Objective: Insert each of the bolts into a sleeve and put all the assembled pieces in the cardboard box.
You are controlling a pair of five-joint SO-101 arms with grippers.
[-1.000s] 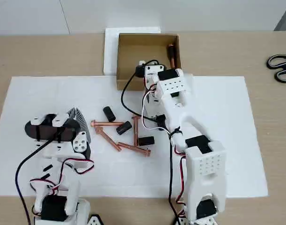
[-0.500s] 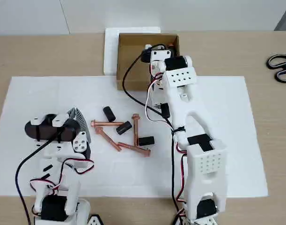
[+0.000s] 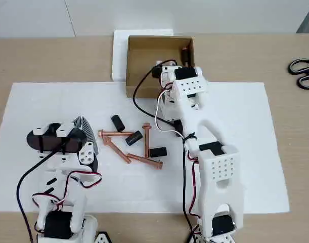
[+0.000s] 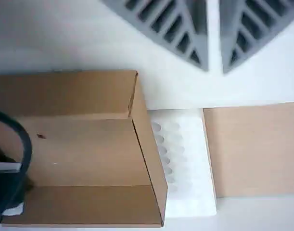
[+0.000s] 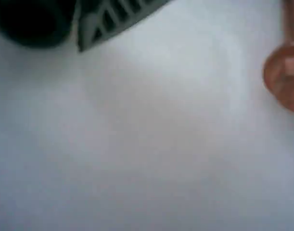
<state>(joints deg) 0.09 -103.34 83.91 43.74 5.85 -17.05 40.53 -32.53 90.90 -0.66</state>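
Observation:
Several copper bolts [image 3: 115,133] lie loose on the white paper, one standing lengthwise [image 3: 146,139] beside my right arm [image 3: 187,88]. Three black sleeves [image 3: 134,137] lie among them. The cardboard box [image 3: 130,61] stands at the back with a bolt-and-sleeve piece [image 3: 185,54] against its right wall. My right arm's wrist hangs at the box's near wall. Its camera sits very low over the paper and catches a black sleeve [image 5: 26,19], a grey piece of the gripper [image 5: 113,19] and a bolt head [image 5: 284,82]. My left gripper [image 3: 83,124] [image 4: 214,67] rests shut and empty left of the bolts.
Black scissors [image 3: 303,71] lie at the table's far right. A white foam tray [image 3: 120,55] [image 4: 185,163] sits against the box's left side. The white paper sheet [image 3: 43,101] covers the middle of the wooden table. Black and red cables hang from both arms.
My right arm swung forward over the box half a second ago, then drew back to the box's near wall. The left arm and the loose parts kept still.

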